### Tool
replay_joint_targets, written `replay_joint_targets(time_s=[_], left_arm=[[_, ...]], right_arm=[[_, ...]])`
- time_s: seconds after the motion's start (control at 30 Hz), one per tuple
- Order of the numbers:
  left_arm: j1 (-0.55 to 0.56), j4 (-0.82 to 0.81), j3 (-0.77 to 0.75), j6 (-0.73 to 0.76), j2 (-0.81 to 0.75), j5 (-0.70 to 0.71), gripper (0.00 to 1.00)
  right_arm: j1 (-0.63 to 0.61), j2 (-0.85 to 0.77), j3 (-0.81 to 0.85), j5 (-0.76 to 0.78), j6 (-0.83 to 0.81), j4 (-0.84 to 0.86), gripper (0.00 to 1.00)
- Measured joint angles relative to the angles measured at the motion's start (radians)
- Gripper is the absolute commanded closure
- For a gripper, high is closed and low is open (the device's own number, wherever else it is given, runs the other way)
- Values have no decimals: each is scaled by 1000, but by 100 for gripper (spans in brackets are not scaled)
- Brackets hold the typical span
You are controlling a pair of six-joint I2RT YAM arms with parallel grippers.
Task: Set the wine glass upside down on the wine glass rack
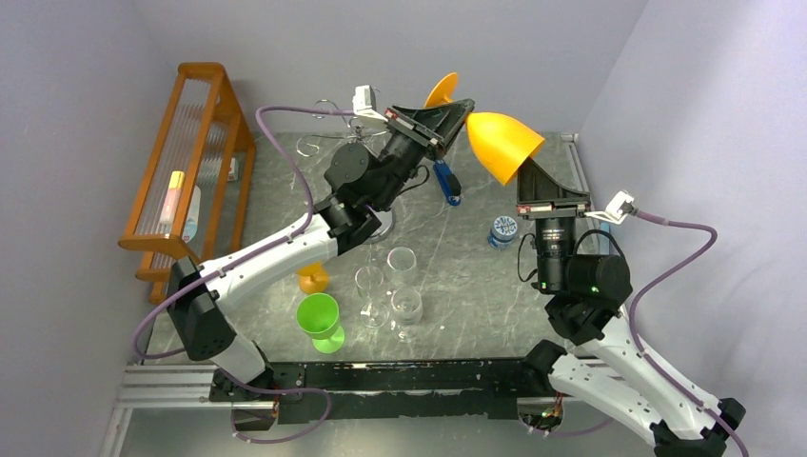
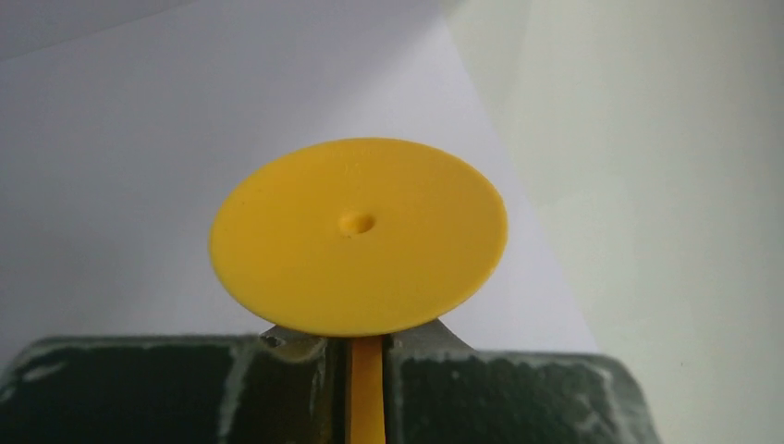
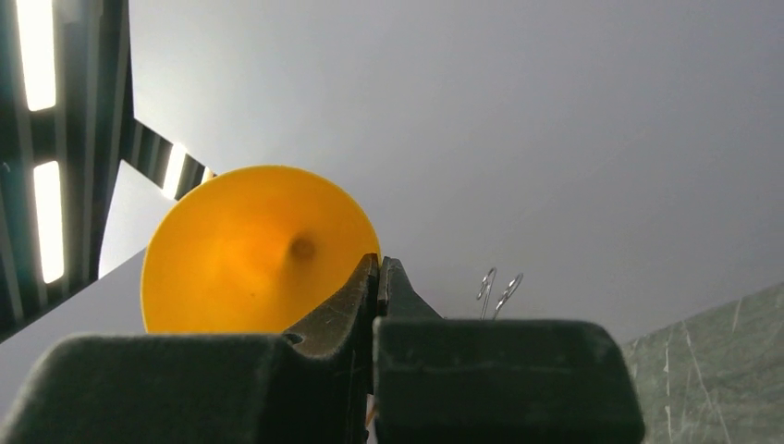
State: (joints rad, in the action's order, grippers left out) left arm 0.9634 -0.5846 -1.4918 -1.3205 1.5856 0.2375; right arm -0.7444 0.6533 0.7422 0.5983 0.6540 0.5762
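Wine glass [image 1: 500, 143], the yellow one, is up in the air over the far side of the table [image 1: 476, 286], lying tilted btwn my two arms. The bowl mouth points down twd my right arm and the foot sticks up behind my left gripper [image 1: 457, 112]. My left jaws are closed on the stem. In the left wrist view a yellow strip sits squeezed btwn the fingers, w/ the round foot just past them. My right gripper [image 1: 533, 176] is shut tight, pinching the bowl's rim, one finger inside and one outside. The rack [image 1: 328, 129], chrome wire w/ curled hooks, stands just behind my left arm, apart from the glass. Nearer me on the table are a green glass [image 1: 321, 319] and three clear glasses [image 1: 400, 262], all upright. An orange wooden shelf [image 1: 190, 162] stands at far left.
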Motion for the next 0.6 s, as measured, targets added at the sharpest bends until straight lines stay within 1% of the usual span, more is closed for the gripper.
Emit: replay_joint_targets(time_s=[0.03,0.07,0.1,0.13,0.2,0.3,0.37,0.43,0.47,0.6], left_arm=[[1,-12,0,4,0,4,95],[3,-22,1,11,-2,7,95],[3,-32,5,21,-4,9,95],[4,-43,15,33,-8,13,95],[6,-71,39,61,-16,20,95],[8,-107,60,153,-19,24,95],[8,-122,60,245,-21,22,95],[7,-129,61,344,-32,18,95],[7,-130,60,380,-38,15,95],[7,-135,60,605,-81,-35,95]], right_arm=[[0,-6,0,0,7,-16,100],[-1,-9,0,-3,13,-26,97],[-1,-14,0,-5,18,-37,87],[-1,-19,0,-6,23,-50,74],[-1,-28,0,-7,29,-82,56],[-2,-45,0,-1,6,-135,40],[-2,-61,0,11,-29,-168,34],[-2,-84,0,32,-73,-210,29],[-2,-94,0,45,-89,-228,27],[-2,-158,-1,97,-159,-321,23]])
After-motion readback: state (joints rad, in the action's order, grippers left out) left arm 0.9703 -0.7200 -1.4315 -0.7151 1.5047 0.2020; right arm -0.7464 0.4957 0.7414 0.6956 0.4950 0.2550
